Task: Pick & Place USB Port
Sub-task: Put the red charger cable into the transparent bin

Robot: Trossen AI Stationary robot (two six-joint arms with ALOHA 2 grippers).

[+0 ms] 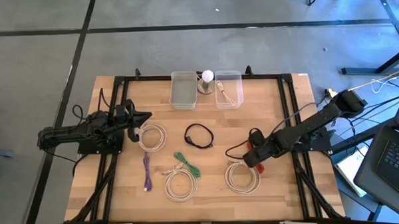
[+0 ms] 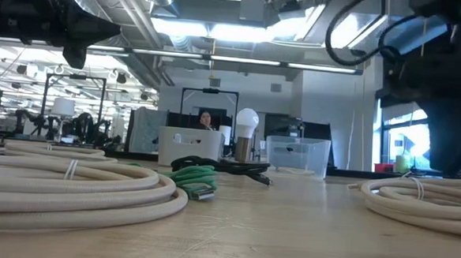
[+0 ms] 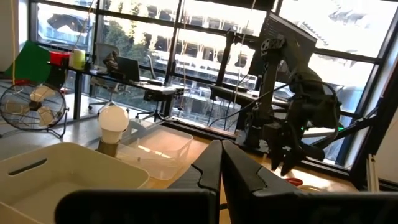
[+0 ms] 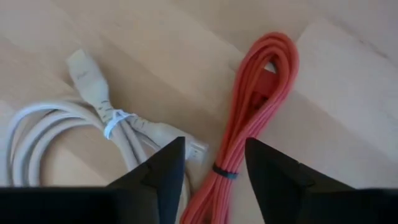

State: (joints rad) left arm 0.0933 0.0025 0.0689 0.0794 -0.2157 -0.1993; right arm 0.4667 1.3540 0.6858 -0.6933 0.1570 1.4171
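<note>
Right claw (image 4: 214, 165), open, seemingly hovers over red cable (image 4: 258, 106).

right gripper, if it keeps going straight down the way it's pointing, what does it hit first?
Most likely the red cable bundle: the right gripper is open above it, with the white cable just beside. Height above it is unclear.

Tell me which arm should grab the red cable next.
Right. The right gripper hangs open directly over the red cable, its fingers either side of the bundle. The left gripper sits shut across the table, near a white cable.
</note>
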